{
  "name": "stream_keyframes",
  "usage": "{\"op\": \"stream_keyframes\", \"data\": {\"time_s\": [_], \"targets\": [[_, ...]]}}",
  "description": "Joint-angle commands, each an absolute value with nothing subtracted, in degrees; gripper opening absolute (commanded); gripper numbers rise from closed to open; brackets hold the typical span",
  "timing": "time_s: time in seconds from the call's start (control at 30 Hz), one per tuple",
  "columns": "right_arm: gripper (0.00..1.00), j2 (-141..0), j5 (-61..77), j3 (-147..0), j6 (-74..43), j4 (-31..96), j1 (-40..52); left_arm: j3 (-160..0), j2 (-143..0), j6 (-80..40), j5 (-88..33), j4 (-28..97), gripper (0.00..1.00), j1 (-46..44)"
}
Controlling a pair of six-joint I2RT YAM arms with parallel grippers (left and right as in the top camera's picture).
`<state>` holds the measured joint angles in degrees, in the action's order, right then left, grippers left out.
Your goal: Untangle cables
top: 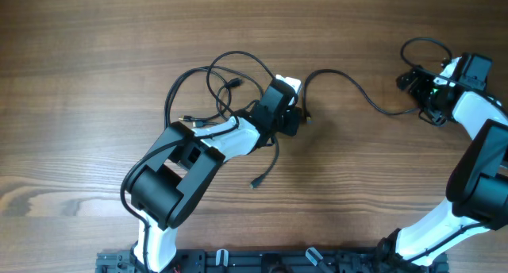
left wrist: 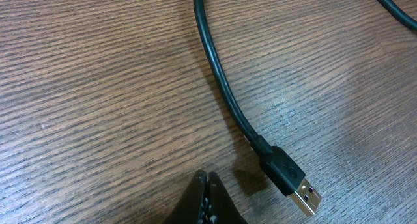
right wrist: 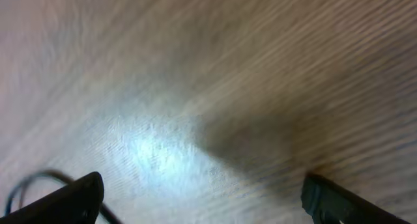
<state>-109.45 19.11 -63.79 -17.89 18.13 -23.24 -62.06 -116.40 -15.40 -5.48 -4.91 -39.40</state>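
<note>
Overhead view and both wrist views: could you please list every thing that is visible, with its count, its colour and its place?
cables: several, exact count unclear, black, looped together left of centre; one strand runs from the centre toward the right side
USB plugs: several, black with silver tips, one flat on the table, just ahead of the left pincer, the others among the looped cables
table: one, brown wood, under everything
left arm: one, black and white, lying over the looped cables
right arm: one, black and white, at the right edge
left pincer: one, black, shut, empty
right pincer: one, black, open, empty
</note>
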Motion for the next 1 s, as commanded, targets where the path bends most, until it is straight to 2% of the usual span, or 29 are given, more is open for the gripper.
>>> {"op": "stream_keyframes", "data": {"time_s": [0.0, 0.3, 0.7, 0.83, 0.97], "targets": [[1.0, -106.02, 20.27, -63.11, -12.43, 20.88, -23.35, -60.23, -118.08, -15.92, -5.74, -2.48, 0.04, -39.55], [1.0, -89.3, 22.68, -63.11, -6.85, 25.02, -23.35, -60.23, -118.08, -15.92, -5.72, -2.55, 0.04, -39.53], [1.0, -89.14, 19.25, -63.11, -6.92, 30.3, -23.49, -60.23, -118.08, -15.92, -5.72, -2.5, 0.04, -39.53], [1.0, -89.14, 16.27, -63.11, -6.63, 36.14, -23.49, -60.23, -118.08, -15.92, -5.72, -2.5, 0.04, -39.53], [1.0, -89.14, 20.18, -63.11, -2.66, 40.66, -23.49, -60.23, -118.08, -15.92, -5.72, -2.52, 0.04, -39.53]]}}
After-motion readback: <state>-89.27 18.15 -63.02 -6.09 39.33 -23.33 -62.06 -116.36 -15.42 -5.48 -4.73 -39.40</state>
